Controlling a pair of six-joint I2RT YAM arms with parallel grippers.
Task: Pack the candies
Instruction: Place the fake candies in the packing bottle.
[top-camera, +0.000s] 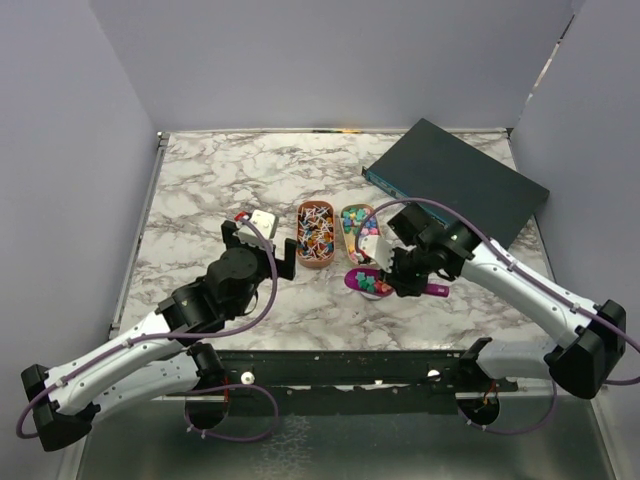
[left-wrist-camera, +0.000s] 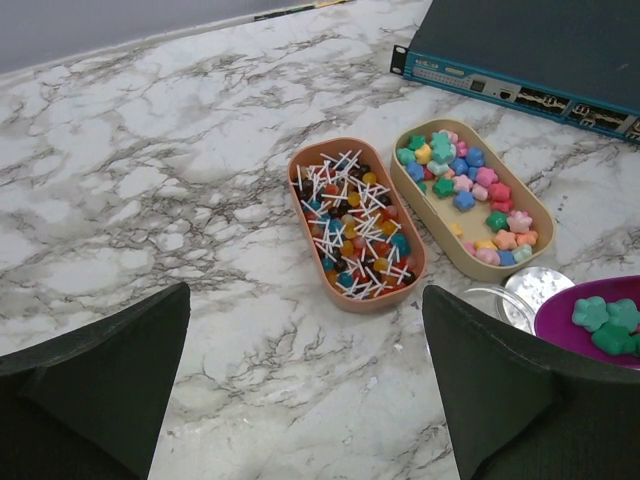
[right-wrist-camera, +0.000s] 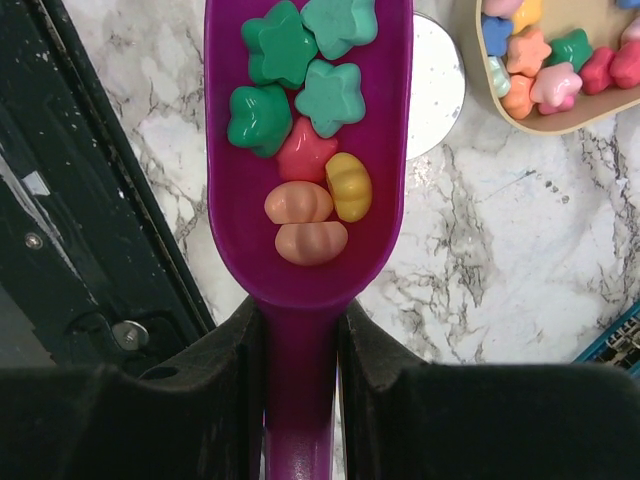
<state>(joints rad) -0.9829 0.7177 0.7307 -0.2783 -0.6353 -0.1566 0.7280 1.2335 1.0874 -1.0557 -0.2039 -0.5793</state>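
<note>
currently the right fingers are closed narrow on the handle of a purple scoop, one finger pressed to each side, so the bowl sticks straight out ahead of them. some of the candies lie in that bowl: four green stars at the far end, then a pink star, a yellow piece and two orange ones nearest the handle, just beyond the fingertips. the scoop hangs above the marble desk, with a round clear container showing just beside its bowl. most of the candies sit in a beige oval tray just past that container, heaped toward both ends with a barer patch between. just beside it on the left is a salmon oval tray full of coloured bits with white sticks. the left fingers are spread wide and hold nothing, hovering over the desk on the near left of the salmon tray, well apart from the candies. a dark flat box lies at the far right.
</note>
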